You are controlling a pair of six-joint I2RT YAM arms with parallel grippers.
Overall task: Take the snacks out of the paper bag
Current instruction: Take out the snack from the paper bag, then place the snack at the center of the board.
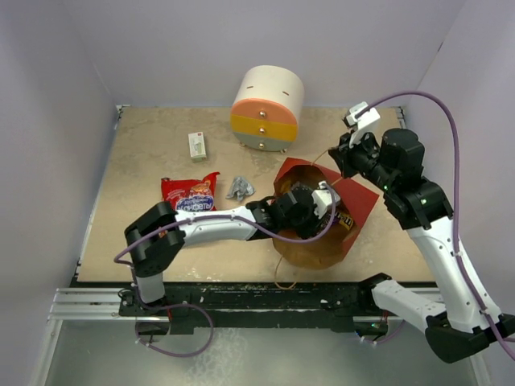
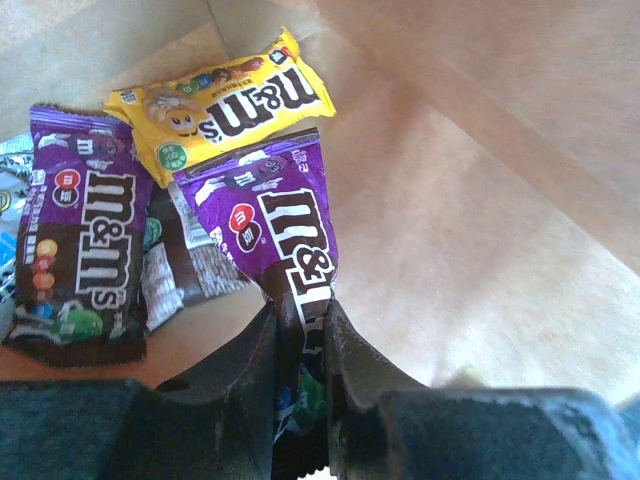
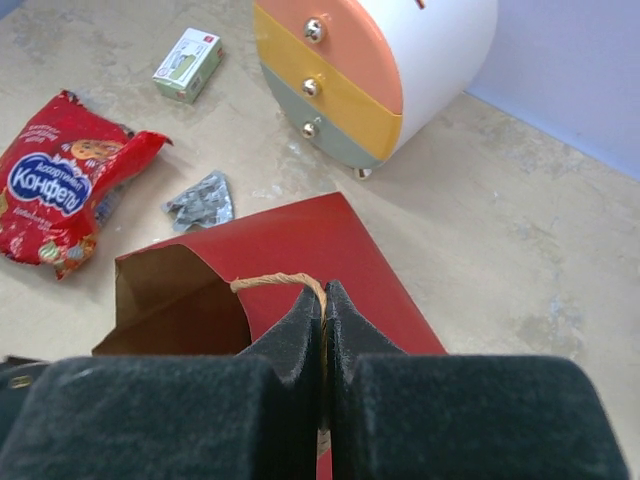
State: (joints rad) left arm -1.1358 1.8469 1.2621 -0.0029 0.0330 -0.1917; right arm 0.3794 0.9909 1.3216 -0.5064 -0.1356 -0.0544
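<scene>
The paper bag (image 1: 362,201) lies open on the table, red outside and brown inside. My left gripper (image 1: 310,211) reaches into its mouth. In the left wrist view this gripper (image 2: 303,310) is shut on the lower end of a purple candy packet (image 2: 275,215). Beside it on the bag's brown inner wall lie a yellow packet (image 2: 220,105), a second purple packet (image 2: 85,250) and a brown-and-white wrapper (image 2: 185,265). My right gripper (image 3: 323,295) is shut on the bag's twisted paper handle (image 3: 275,283). A red candy bag (image 1: 191,193) and a silver wrapper (image 1: 239,188) lie on the table left of the bag.
A round white-orange-yellow drawer unit (image 1: 268,108) stands at the back, just behind the bag. A small white-green box (image 1: 197,145) lies left of it. Walls close in the table on the left, back and right.
</scene>
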